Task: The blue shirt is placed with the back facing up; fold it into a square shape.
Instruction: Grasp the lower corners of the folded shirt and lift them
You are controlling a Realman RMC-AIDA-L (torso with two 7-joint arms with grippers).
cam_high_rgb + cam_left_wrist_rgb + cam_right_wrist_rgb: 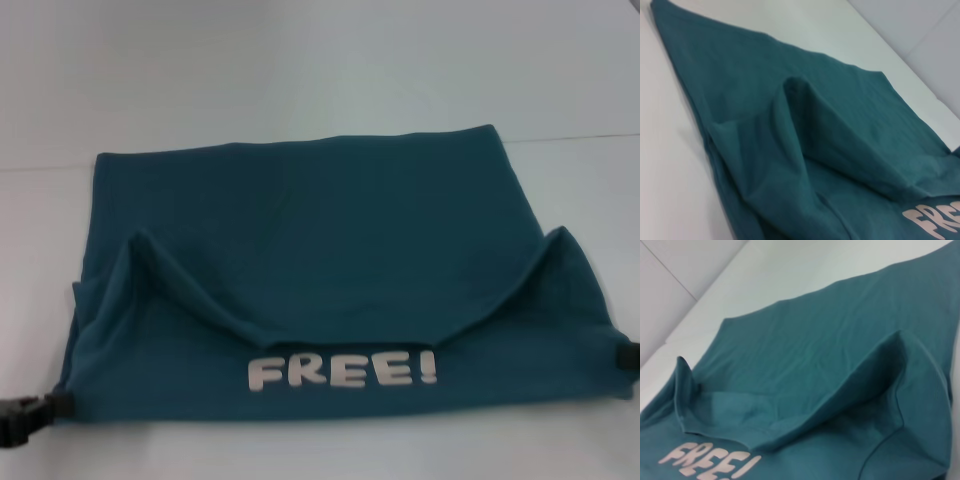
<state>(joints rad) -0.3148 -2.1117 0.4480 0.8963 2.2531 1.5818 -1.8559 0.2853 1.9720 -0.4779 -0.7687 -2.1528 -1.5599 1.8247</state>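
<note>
Blue shirt on white desk, near edge folded up, FREE! lettering showing. Left hand, right hand at near corners; grip can't tell.

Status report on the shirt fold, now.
Left gripper and right gripper low at the shirt's near corners. Blue shirt part folded on the table, FREE! lettering showing. Nothing in the way.

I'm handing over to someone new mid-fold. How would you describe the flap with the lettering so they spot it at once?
On the white table lies the blue shirt. Its near edge is lifted and turned over, sagging between two raised corners, with the left pincer and right pincer at the shirt's near corners. Only this turned-up strip carries the white "FREE!" lettering; the rest is plain.
</note>
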